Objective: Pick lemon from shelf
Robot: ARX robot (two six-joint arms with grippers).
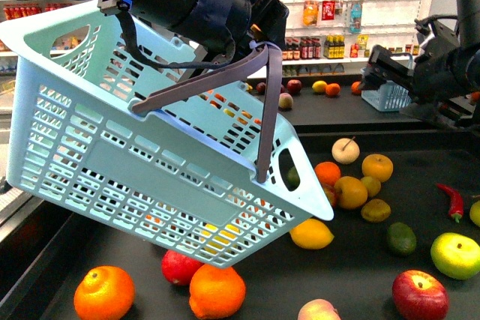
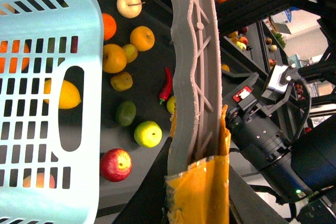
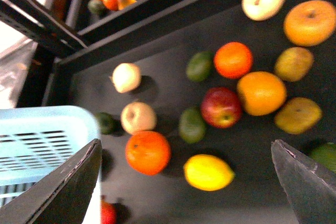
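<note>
With the right gripper (image 3: 185, 145) spread wide and the left gripper (image 2: 198, 182) clamped on the basket handle (image 1: 268, 110), centre the jaws over the lemon (image 1: 311, 234) (lower centre of the front view, on the shelf (image 1: 356, 271)) and close across its width.

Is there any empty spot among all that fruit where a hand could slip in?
Yes: bare black shelf lies between the lemon, the dark green fruit and the right-side red apple. It is crowded behind the lemon, where oranges bunch, and under the basket.
</note>
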